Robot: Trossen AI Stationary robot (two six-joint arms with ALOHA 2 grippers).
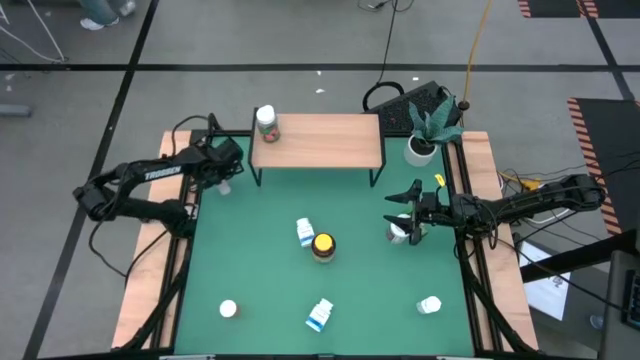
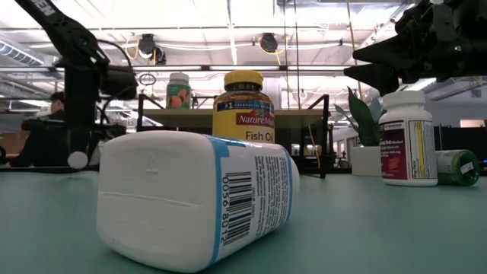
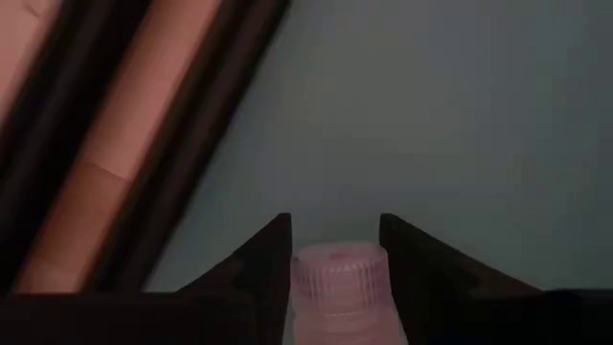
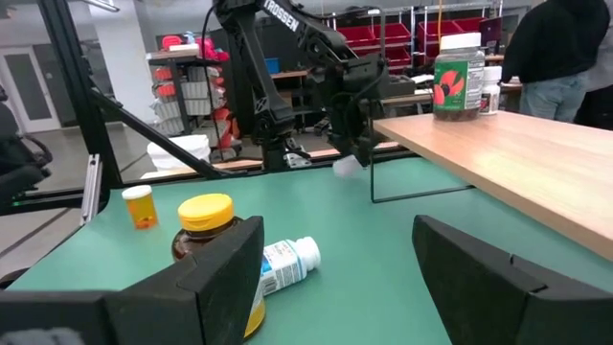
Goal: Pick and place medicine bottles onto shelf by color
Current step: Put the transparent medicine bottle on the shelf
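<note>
Meanwhile, the left gripper (image 3: 335,254) is sitting low by the shelf's (image 1: 320,140) left end, its jaws clamped on a small white bottle (image 3: 340,287) over the green counter (image 1: 260,250). One bottle with a white lid (image 1: 266,122) is standing on the shelf's left corner. The right gripper (image 1: 408,212) is hovering with jaws apart over an upright white bottle (image 1: 399,231). An amber bottle (image 1: 323,245) is standing mid-counter, with others lying nearer the front.
</note>
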